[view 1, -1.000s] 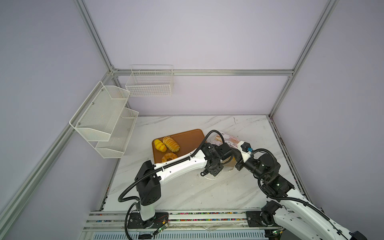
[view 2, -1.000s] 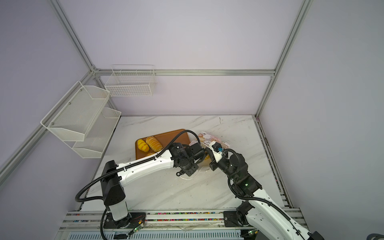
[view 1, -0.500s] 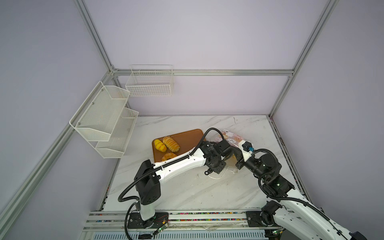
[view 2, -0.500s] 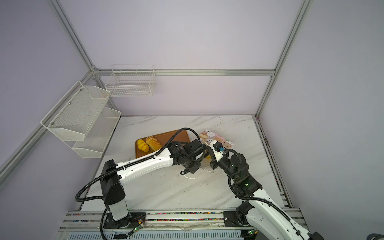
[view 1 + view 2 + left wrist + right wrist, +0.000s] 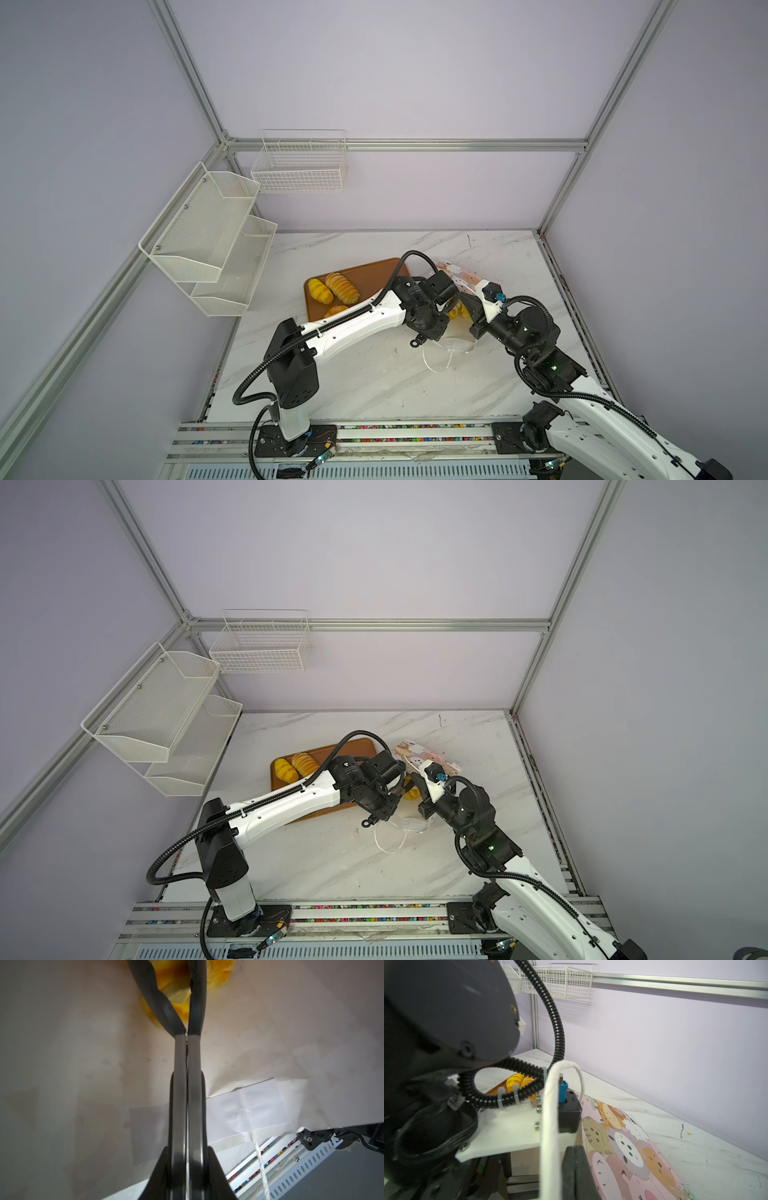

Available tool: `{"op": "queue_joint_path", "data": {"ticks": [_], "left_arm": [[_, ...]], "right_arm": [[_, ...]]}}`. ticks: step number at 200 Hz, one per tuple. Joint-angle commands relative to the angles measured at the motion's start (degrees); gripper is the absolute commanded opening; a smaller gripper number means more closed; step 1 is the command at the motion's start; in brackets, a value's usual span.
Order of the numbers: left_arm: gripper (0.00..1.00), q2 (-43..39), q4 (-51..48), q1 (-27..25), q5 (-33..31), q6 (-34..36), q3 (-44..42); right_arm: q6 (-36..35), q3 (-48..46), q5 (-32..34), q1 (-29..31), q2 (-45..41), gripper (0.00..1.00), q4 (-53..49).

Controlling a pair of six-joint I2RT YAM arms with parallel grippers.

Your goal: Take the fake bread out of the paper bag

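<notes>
The paper bag [image 5: 461, 277] lies tilted on the worktop [image 5: 374, 374] just beside the brown tray [image 5: 374, 272], with its printed face up and its mouth turned toward the arms' bases. The left fingers [image 5: 155, 1001] reach deep into the bag's white inside. They are pressed together around a piece of yellow toy bread [image 5: 176, 987], which sits between their tips. In both top views a sliver of it [image 5: 460, 309] [image 5: 411, 792] shows at the bag's mouth, between the two grippers. The right fingers [image 5: 577, 1172] are closed tight on the upper edge of the bag's mouth, with a white cord handle [image 5: 550, 1115] looped beside them. Another cord loop [image 5: 436, 361] trails on the worktop. Three more pieces of toy bread [image 5: 320, 291] [image 5: 341, 287] [image 5: 334, 311] lie on the tray, one partly hidden under the left arm.
</notes>
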Motion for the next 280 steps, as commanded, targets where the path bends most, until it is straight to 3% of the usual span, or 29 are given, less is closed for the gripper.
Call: {"op": "queue_joint_path", "data": {"ticks": [1,65,147,280], "left_arm": [[0.0,-0.2,0.8,1.3,-1.0,-2.2,5.3],[0.0,-2.5,-8.5,1.9,1.1,1.9,9.4],[0.0,-6.2,-12.3,2.6,1.0,6.1,12.0],[0.0,-18.3,-14.2,2.6,2.9,10.7,0.6]], "right_arm": [[0.6,0.1,-1.2,0.6,-0.5,0.0,1.7],[0.5,1.6,1.7,0.6,2.4,0.0,1.2],[1.7,3.1,5.0,0.6,3.3,0.0,1.5],[5.6,14.0,15.0,0.6,12.8,0.0,-3.1]]}}
